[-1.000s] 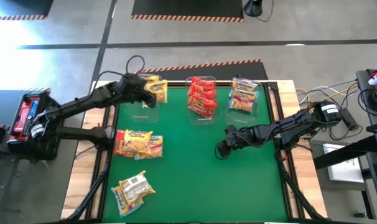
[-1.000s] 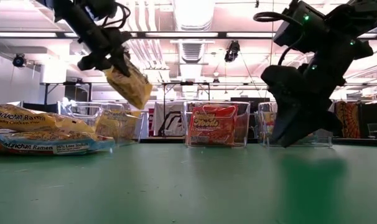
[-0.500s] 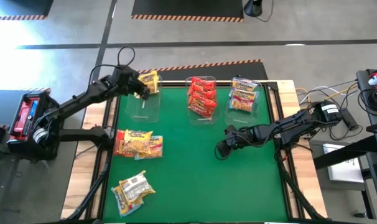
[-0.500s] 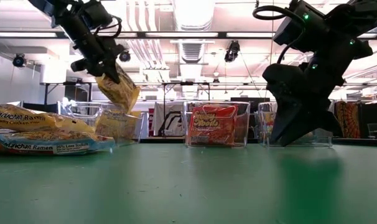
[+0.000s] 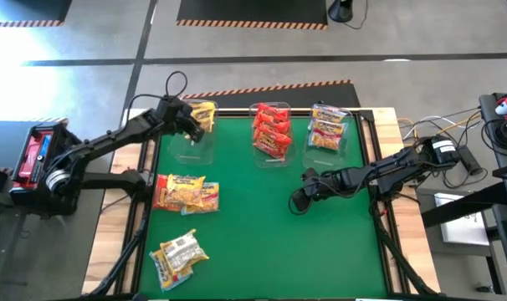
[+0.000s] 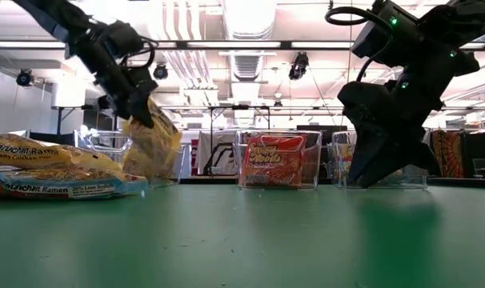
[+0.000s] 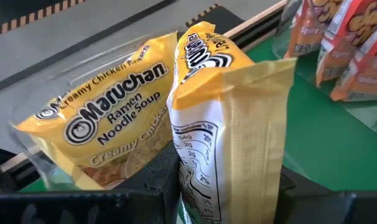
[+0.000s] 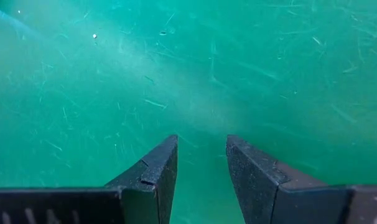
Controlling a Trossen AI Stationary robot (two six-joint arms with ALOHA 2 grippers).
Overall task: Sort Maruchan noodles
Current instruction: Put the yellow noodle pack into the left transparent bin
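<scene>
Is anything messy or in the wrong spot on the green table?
Mostly tidy. The red packets and the pale packets stand in their clear bins. Several packets and a flipped one lie loose on the green mat, unsorted. The left gripper holds a yellow packet over the left bin.

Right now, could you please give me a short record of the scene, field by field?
left gripper: shut on a yellow packet, held over the left bin
left bin contents: another yellow packet
middle bin: red packets
right bin: pale packets
loose packets: on the green mat, left side
right gripper: slightly open, empty, above mat
</scene>
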